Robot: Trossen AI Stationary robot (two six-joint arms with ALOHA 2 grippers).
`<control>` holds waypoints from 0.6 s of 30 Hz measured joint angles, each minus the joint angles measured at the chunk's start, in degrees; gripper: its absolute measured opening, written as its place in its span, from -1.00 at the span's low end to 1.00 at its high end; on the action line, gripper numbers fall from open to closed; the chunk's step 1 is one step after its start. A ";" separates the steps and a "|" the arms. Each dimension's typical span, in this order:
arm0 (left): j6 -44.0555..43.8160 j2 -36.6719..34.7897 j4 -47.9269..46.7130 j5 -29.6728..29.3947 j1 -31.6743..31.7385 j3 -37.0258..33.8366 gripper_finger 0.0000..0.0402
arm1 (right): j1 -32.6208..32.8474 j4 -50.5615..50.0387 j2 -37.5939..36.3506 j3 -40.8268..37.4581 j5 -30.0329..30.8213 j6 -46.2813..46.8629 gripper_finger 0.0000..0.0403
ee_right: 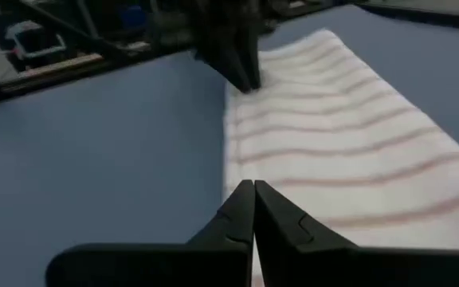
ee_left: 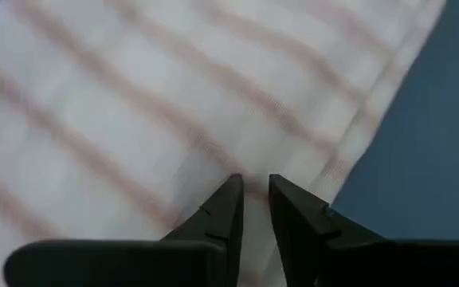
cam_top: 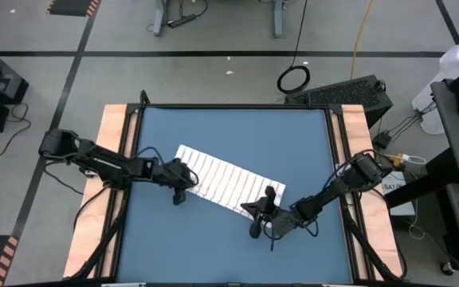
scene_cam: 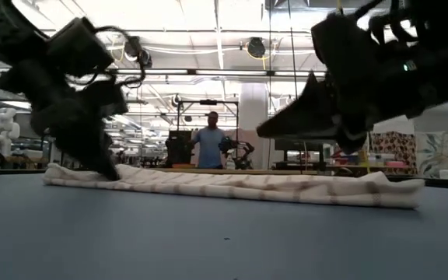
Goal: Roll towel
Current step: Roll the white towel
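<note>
The towel [cam_top: 229,179], white with narrow stripes, lies as a long flat strip slanting across the middle of the blue table [cam_top: 229,131]. Seen from the low view, the towel [scene_cam: 247,187] is several layers thick. My left gripper [cam_top: 182,190] points steeply down onto the strip's left end, near its near edge, with only a narrow gap between the fingers [ee_left: 255,185]. My right gripper [ee_right: 253,185] is shut and stands at the strip's right end, by its near edge. It points along the towel [ee_right: 349,143] toward the left gripper [ee_right: 241,76]. Its tip [scene_cam: 261,132] hangs above the cloth. My left gripper comes from above and the table's left, slanting down, and its fingertips [ee_left: 231,191] sit in the towel's left end [scene_cam: 92,176], a little in from the near edge [ee_left: 349,151]. Cloth shows in the narrow gap between them; one layer or several, I cannot tell. The towel lies flat on the table.
Wooden rails [cam_top: 111,159] run along the table's left and right sides. Bare blue tabletop lies between the towel and the near edge [cam_top: 213,255]. A person [scene_cam: 208,148] stands far behind the table in the room.
</note>
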 joint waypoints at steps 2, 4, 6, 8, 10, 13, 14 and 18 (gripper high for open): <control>-0.95 0.39 0.46 -0.84 -0.01 -0.95 -0.67 | -0.14 -0.35 0.19 0.07 0.07 -0.04 -1.00; -1.62 -0.32 0.56 -1.46 -0.04 -2.29 -0.67 | -0.59 -0.55 1.90 0.57 -0.41 1.96 -1.00; -1.62 -0.42 0.41 -1.61 -0.02 -2.58 -0.67 | -0.68 -1.73 4.02 0.33 -0.16 4.66 -1.00; -1.29 -2.00 -0.21 -1.35 -0.01 -2.52 -0.67 | -0.55 -1.43 6.58 0.38 -0.17 8.57 -1.00; -0.90 -3.09 -1.50 -1.05 0.00 -1.87 -0.67 | -0.03 -1.28 8.73 0.53 0.84 9.96 -1.00; -0.86 -6.26 -1.52 -0.91 -0.02 -1.27 -0.67 | 0.20 -0.48 11.25 1.47 2.47 11.33 -1.00; -1.08 -6.72 -1.51 -0.91 -0.02 -1.20 -0.67 | 0.45 -0.67 11.44 1.85 2.72 11.27 -1.00; -2.16 -8.60 -4.88 -0.88 -0.01 -1.29 -0.66 | 1.02 -2.00 10.26 3.56 1.42 9.82 -1.00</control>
